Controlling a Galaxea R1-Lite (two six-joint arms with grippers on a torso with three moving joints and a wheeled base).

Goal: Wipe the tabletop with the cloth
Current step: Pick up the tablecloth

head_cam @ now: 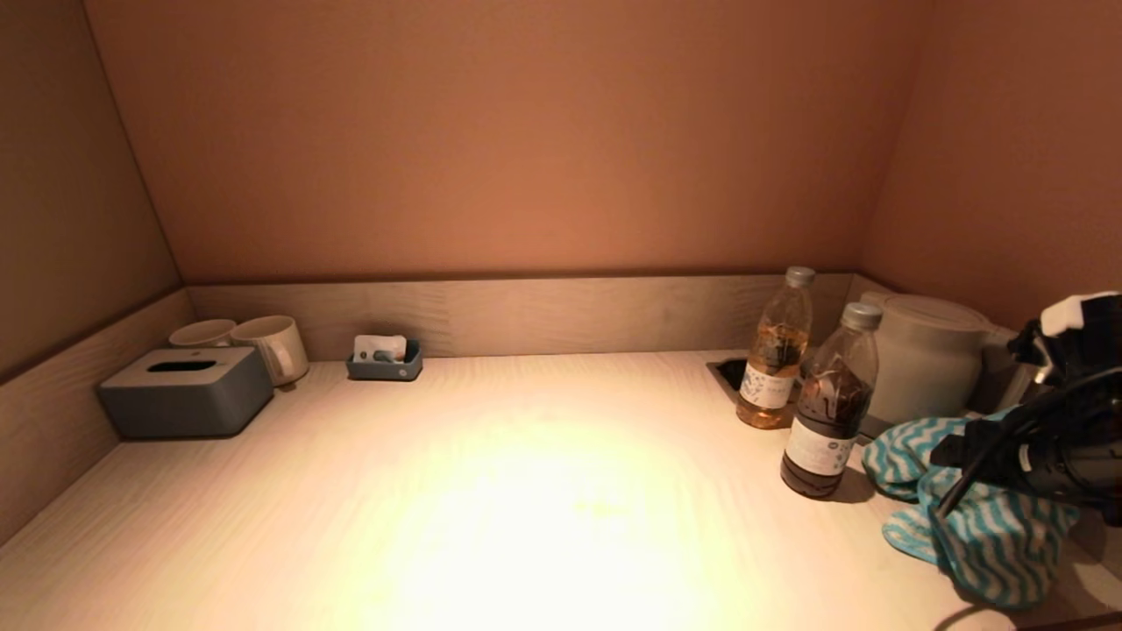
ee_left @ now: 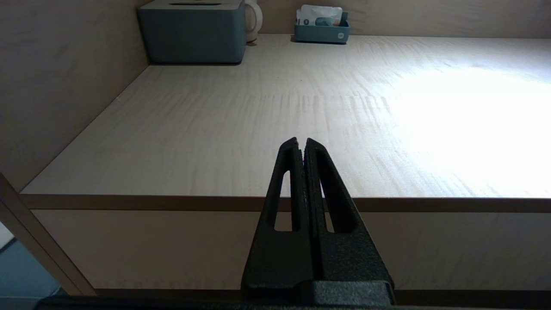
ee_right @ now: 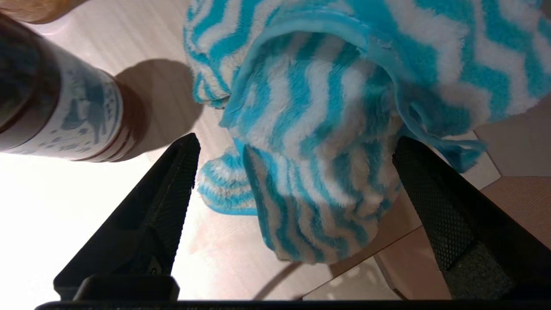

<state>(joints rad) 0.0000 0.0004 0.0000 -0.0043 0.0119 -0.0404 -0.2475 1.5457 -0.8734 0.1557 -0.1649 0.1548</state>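
On the desk (head_cam: 526,491) stand two bottles, one pale (head_cam: 776,350) and one dark (head_cam: 831,403); two mugs (head_cam: 273,346) (head_cam: 203,333); one tissue box (head_cam: 186,390); one small tray (head_cam: 384,361); one kettle (head_cam: 925,355); and one cloth (head_cam: 973,517).

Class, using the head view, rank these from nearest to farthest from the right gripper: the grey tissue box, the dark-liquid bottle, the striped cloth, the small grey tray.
1. Blue-and-white striped cloth, beneath the right gripper.
2. Dark-liquid plastic bottle, just left of the cloth.
3. Small grey tray, at the back wall.
4. Grey tissue box, far left corner.
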